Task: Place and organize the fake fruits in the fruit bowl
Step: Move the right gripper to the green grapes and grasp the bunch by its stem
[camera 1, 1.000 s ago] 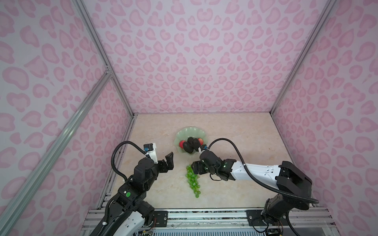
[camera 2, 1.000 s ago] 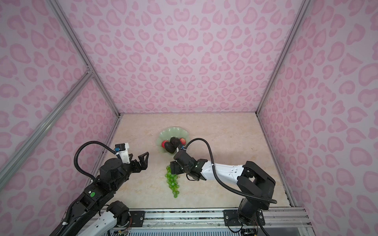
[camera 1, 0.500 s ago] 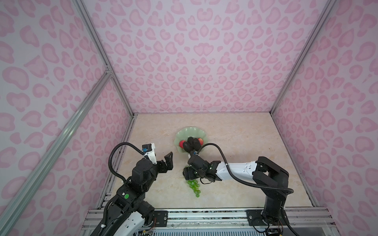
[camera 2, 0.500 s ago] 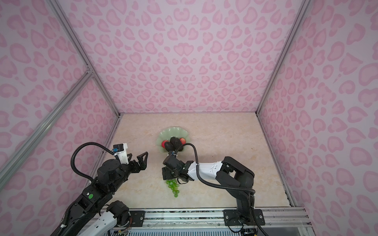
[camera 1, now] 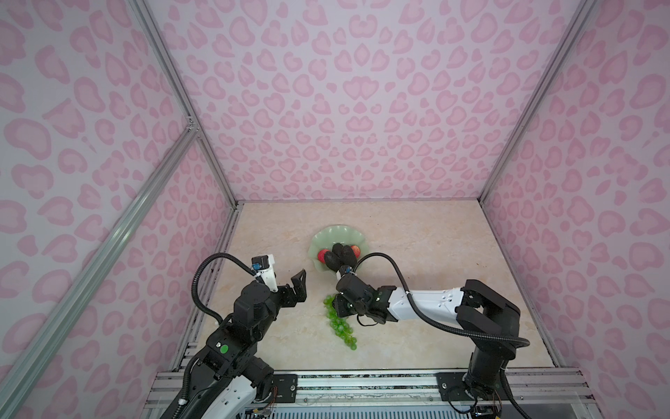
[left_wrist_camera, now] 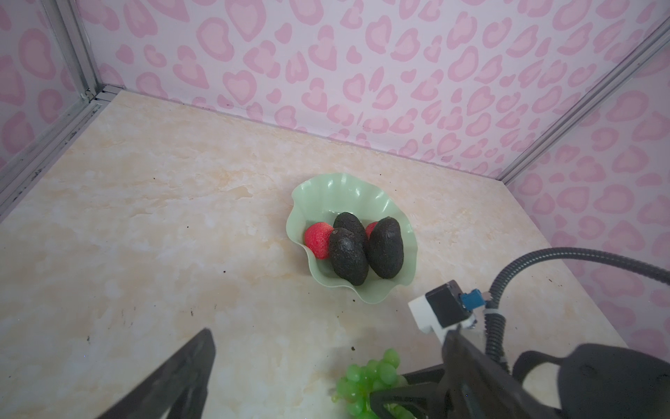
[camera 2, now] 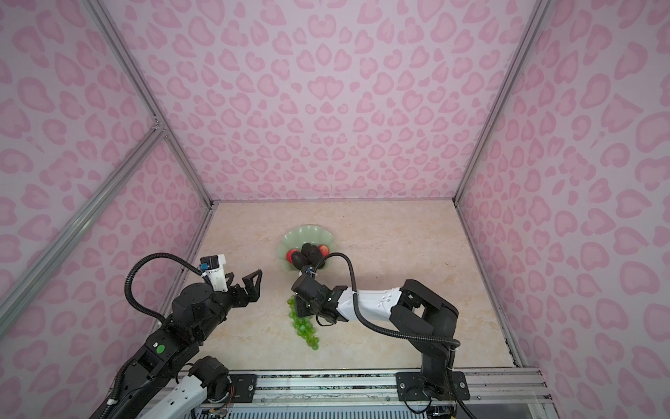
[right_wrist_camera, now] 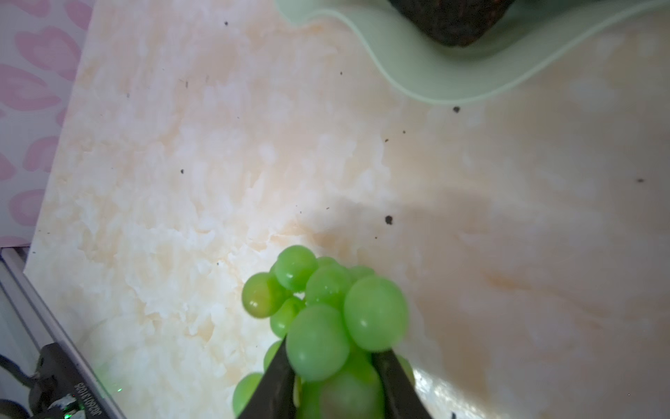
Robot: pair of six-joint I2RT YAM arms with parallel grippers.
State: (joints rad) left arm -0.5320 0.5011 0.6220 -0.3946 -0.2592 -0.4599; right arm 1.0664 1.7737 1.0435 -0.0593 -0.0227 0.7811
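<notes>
Right gripper [right_wrist_camera: 330, 362] jaws are clamped on the bowl-side end of the green grape bunch [right_wrist_camera: 326, 312], which lies on the tabletop [camera 1: 417, 235] just beside the mint-green fruit bowl [camera 1: 328, 235]. Three dark avocados [left_wrist_camera: 386, 246] and two red fruits [left_wrist_camera: 318, 239] sit in the bowl. Left gripper [camera 1: 288, 283] hovers with jaws apart, holding nothing.

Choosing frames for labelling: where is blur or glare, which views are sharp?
Right wrist view: the grapes are close up and soft-focused, the right tool dark and blurred, glare on the table beside it. Left wrist view: the bowl is sharp. Both top views: evenly lit, sharp.
</notes>
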